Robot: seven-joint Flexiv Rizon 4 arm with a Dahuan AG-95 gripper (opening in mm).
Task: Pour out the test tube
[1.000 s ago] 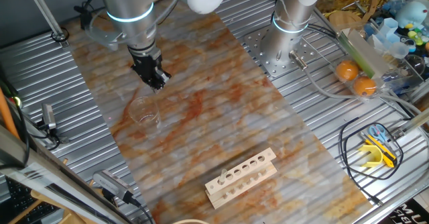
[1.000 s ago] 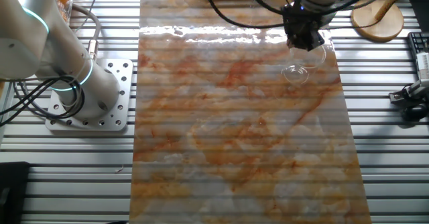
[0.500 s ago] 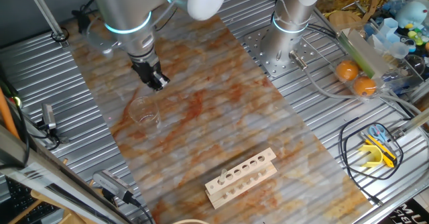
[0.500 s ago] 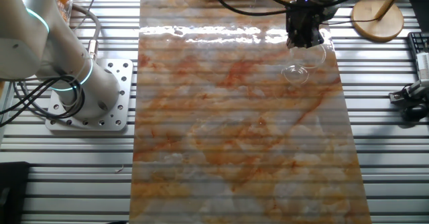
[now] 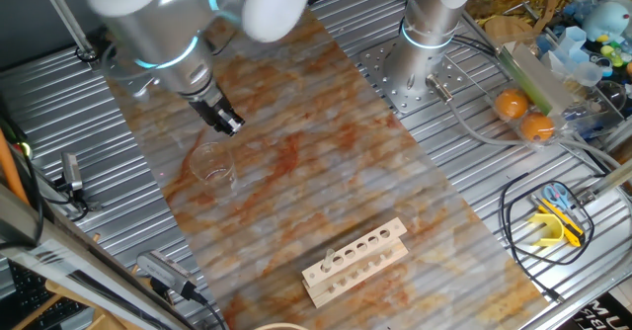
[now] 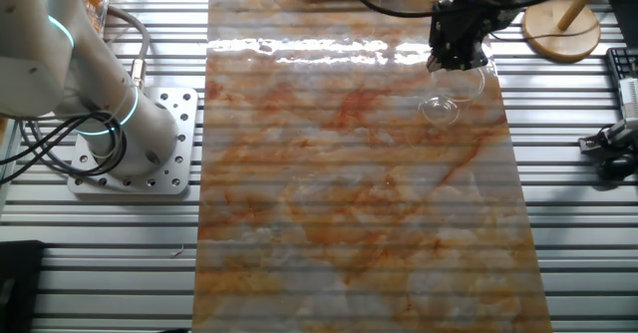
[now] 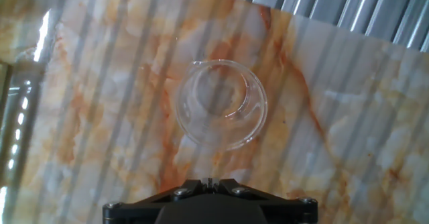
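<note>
Honestly, I cannot spot the slim clear glass test tube anywhere, but the black two-finger gripper (image 5: pixel 225 123) above the wide clear glass beaker (image 7: pixel 222 103) is closed; such thin, slippery, fragile glass wants gentle mid-length holding.

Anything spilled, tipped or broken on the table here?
Nothing stands out. The beaker stands upright with no puddle showing around it, and the wooden rack lies flat. The test tube itself cannot be made out near the gripper.
</note>
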